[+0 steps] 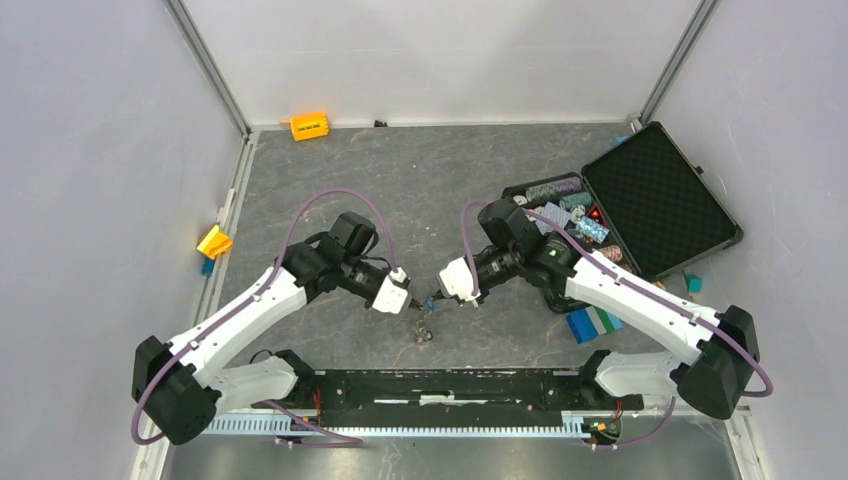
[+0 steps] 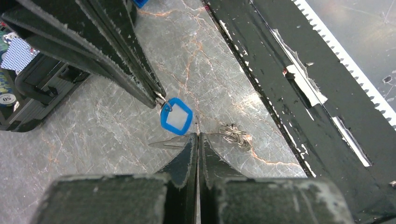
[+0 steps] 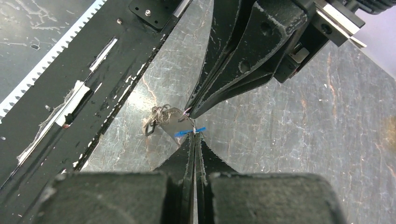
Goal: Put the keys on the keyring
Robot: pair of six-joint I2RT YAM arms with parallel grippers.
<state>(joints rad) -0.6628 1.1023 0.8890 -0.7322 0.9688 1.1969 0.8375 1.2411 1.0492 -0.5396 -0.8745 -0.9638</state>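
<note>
My left gripper [image 1: 418,304] and right gripper [image 1: 433,298] meet tip to tip above the table's near middle. The right gripper [image 3: 194,133] is shut on the small ring of the blue-tagged key [image 2: 176,116]. In the right wrist view the tag shows edge-on [image 3: 189,132]. The left gripper [image 2: 197,135] is shut on a thin grey metal piece, seen edge-on [image 2: 196,123]. In the right wrist view it looks like the flat grey keyring [image 3: 173,122]. A tangle of wire rings [image 2: 236,135] lies just beside them on the table [image 1: 424,333]. I cannot make out the black-headed key.
A black rail [image 1: 450,385] runs along the near edge, close below the grippers. An open black case of poker chips [image 1: 640,200] stands at the right, with a blue, green and white block [image 1: 593,322] in front of it. An orange block [image 1: 309,126] and a yellow block [image 1: 214,241] lie by the walls.
</note>
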